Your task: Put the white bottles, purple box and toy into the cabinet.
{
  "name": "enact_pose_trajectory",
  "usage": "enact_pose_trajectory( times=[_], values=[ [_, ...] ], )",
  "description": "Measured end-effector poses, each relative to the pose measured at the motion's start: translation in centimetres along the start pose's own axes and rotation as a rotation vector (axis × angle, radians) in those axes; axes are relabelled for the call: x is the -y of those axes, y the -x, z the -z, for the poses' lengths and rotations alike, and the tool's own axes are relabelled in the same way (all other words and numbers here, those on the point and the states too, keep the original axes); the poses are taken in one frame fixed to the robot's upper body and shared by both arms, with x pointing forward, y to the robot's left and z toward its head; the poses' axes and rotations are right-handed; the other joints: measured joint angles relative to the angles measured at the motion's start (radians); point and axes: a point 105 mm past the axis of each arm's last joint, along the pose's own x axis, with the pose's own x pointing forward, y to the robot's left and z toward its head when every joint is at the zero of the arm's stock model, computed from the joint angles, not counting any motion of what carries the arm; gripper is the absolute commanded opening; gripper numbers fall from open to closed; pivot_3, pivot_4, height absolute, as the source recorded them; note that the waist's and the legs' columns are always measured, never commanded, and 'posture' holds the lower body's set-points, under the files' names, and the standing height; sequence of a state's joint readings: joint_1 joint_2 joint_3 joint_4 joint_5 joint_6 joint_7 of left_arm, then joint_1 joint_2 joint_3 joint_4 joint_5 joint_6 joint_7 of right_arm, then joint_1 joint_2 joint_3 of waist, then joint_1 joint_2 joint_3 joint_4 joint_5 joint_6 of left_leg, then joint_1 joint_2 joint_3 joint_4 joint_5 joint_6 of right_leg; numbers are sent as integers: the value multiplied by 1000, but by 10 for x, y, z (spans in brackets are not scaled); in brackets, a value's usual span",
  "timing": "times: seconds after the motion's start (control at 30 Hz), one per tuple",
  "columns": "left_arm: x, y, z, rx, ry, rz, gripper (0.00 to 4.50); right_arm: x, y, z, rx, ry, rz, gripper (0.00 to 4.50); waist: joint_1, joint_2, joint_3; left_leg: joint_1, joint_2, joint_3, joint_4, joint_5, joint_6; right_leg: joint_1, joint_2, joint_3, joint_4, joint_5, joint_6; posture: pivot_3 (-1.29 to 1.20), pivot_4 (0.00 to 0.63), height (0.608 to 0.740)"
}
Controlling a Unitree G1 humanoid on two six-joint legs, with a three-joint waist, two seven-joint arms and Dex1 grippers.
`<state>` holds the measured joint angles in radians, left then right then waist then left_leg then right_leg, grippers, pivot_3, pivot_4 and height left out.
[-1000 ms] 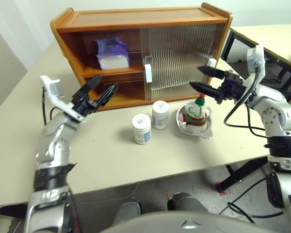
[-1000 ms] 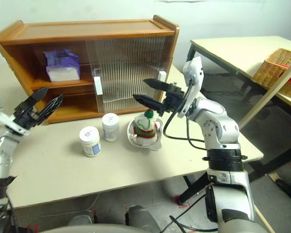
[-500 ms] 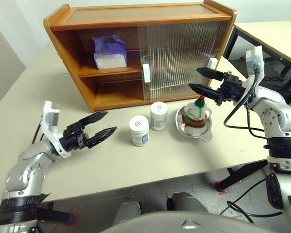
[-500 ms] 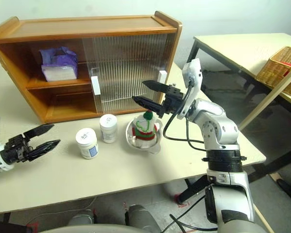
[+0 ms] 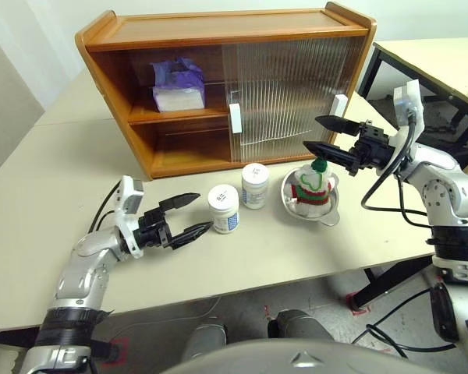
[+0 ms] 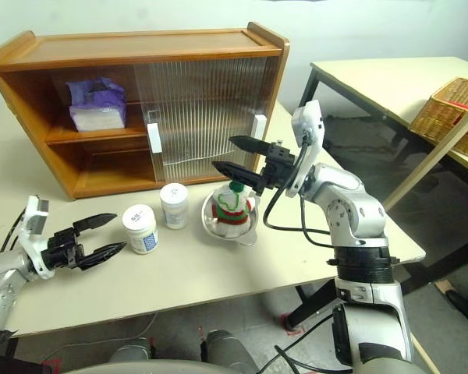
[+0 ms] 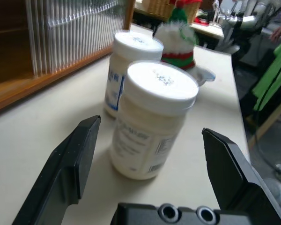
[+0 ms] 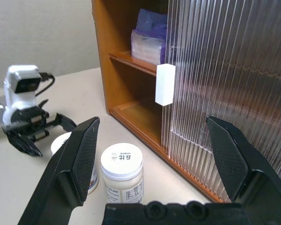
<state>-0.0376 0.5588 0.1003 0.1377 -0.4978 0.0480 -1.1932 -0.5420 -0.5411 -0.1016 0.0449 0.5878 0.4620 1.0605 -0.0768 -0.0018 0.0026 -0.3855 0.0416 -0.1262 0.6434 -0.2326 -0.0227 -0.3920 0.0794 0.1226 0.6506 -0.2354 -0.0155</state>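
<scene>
Left wrist view puts us low on the worktop, looking straight at the nearer white bottle framed between our left claw fingers, which stand wide apart and touch nothing. The second white bottle stands just behind it, and the toy sits in a steel bowl beyond. The purple box already lies on the upper shelf of the cabinet, on its open side. Our right claw hangs spread and empty just above the toy.

We judge the bottle step to be in hand: the left claw is lined up but has no grip yet. Next we need to slide it forward until the fingers flank the bottle's body below the cap, close, then lift it towards the open lower shelf.
</scene>
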Motion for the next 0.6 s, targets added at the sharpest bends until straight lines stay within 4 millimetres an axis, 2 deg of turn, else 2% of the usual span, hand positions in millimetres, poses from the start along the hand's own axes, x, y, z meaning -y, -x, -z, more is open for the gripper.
enact_pose_trajectory(
  times=[0.33, 0.6],
  values=[
    [-1, -11, 24, -7, -3, -19, 4470, 1, 0, 0, -3, -5, 4, 4500, -3, 0, 0, -2, -1, 2, 0, 0, 0, 0, 0, 0, 0, -2, 3, -132, 0, 740],
    [-2, -19, 24, -3, -15, -6, 4470, 1, 1, -1, -8, 3, 11, 4500, -5, 0, 0, -1, -1, 7, 0, 1, 1, 1, 1, 0, 0, -1, 5, -143, 0, 740]
  ],
)
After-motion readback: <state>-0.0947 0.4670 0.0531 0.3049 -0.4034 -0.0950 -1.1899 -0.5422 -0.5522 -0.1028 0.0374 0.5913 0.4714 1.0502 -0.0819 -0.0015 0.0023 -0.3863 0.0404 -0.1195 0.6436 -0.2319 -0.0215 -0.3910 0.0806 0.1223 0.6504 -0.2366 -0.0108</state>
